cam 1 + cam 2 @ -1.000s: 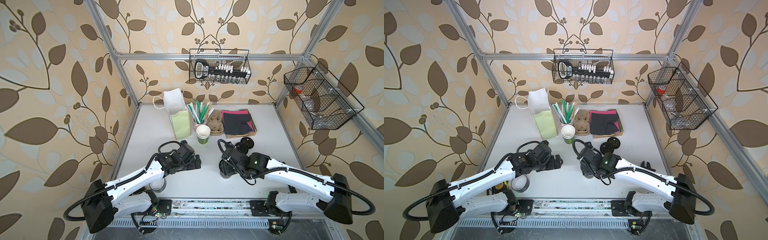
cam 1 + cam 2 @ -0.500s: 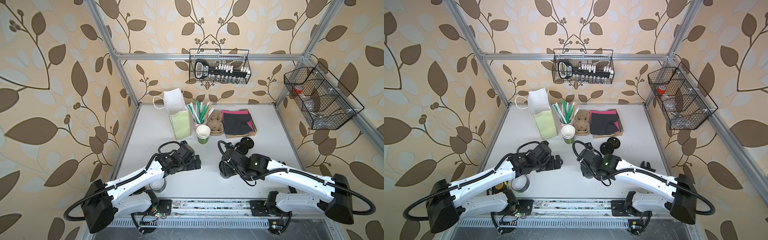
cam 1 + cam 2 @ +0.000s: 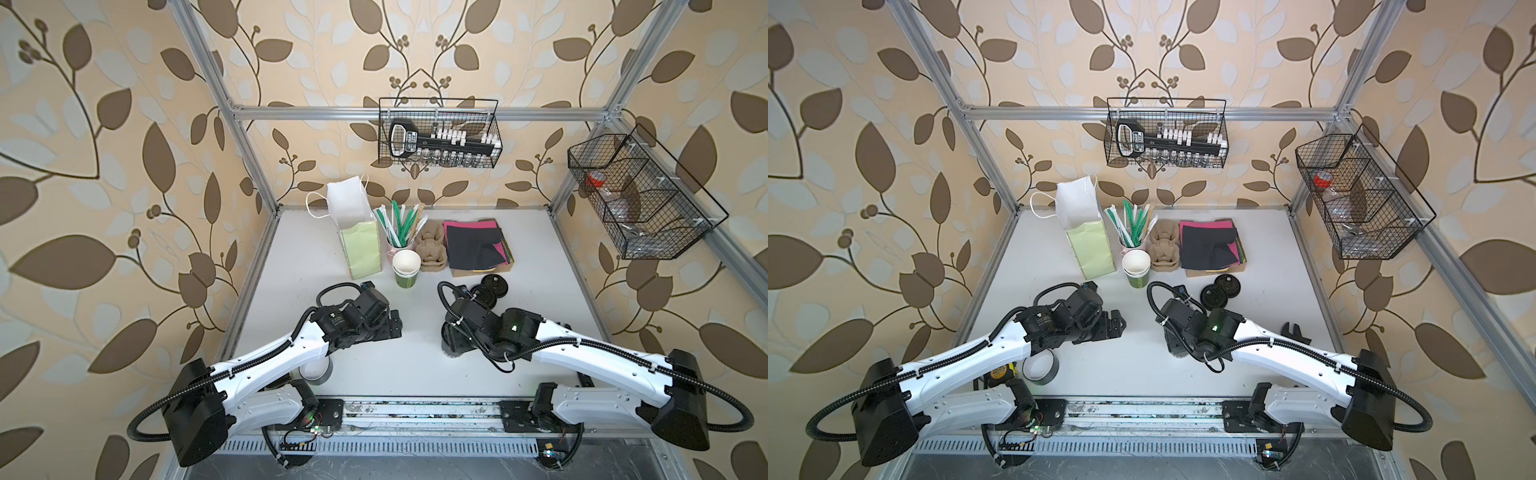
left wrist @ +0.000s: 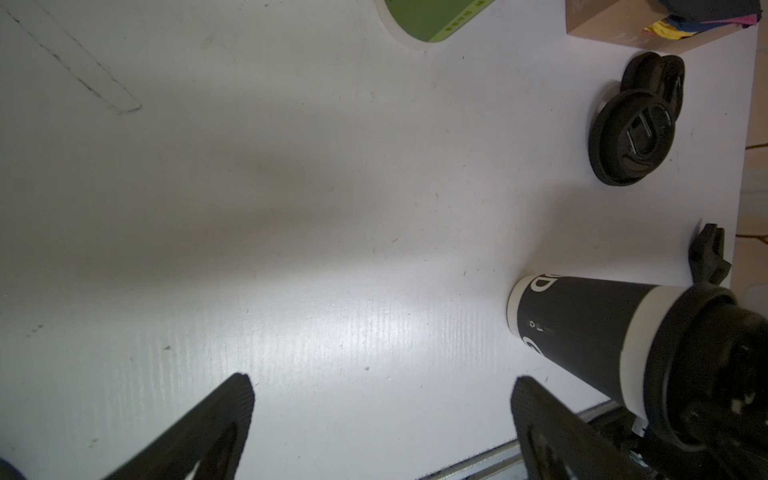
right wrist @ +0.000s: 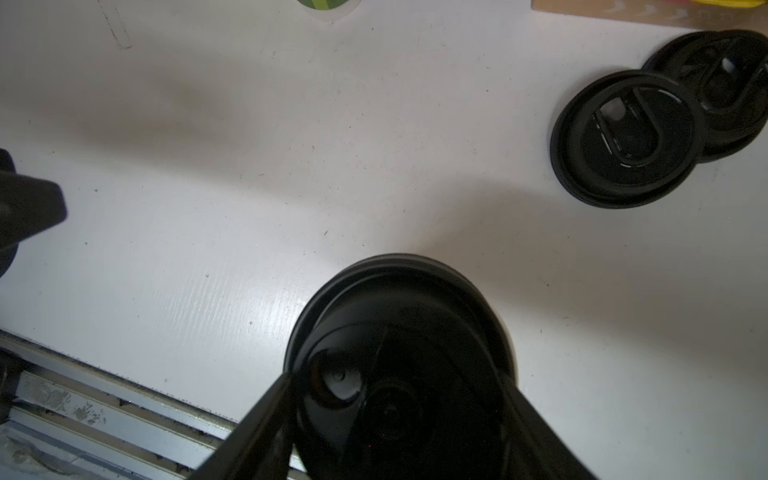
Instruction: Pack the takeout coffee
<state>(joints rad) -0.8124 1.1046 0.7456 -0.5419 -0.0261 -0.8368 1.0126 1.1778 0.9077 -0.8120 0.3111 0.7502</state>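
Observation:
The takeout coffee (image 4: pixel 582 328) is a black paper cup with white bands and a black sip lid (image 5: pixel 399 328). It stands upright on the white table, right of centre, mostly hidden under the right wrist in both top views (image 3: pixel 451 352) (image 3: pixel 1174 349). My right gripper (image 5: pixel 399 380) comes down from above and is shut on the lid's rim, one finger (image 5: pixel 270 407) on each side. My left gripper (image 4: pixel 382 384) hovers open and empty over bare table to the cup's left, also seen in both top views (image 3: pixel 392 326) (image 3: pixel 1116 324).
An open green and white paper bag (image 3: pixel 359 239) stands at the back left. Beside it are straws (image 3: pixel 401 224), stacked green cups (image 3: pixel 406 268), a pulp carrier (image 3: pixel 432 249) and napkins (image 3: pixel 478 245). Loose black lids (image 3: pixel 488 291) lie behind the coffee. A tape roll (image 3: pixel 1040 368) lies near the front edge.

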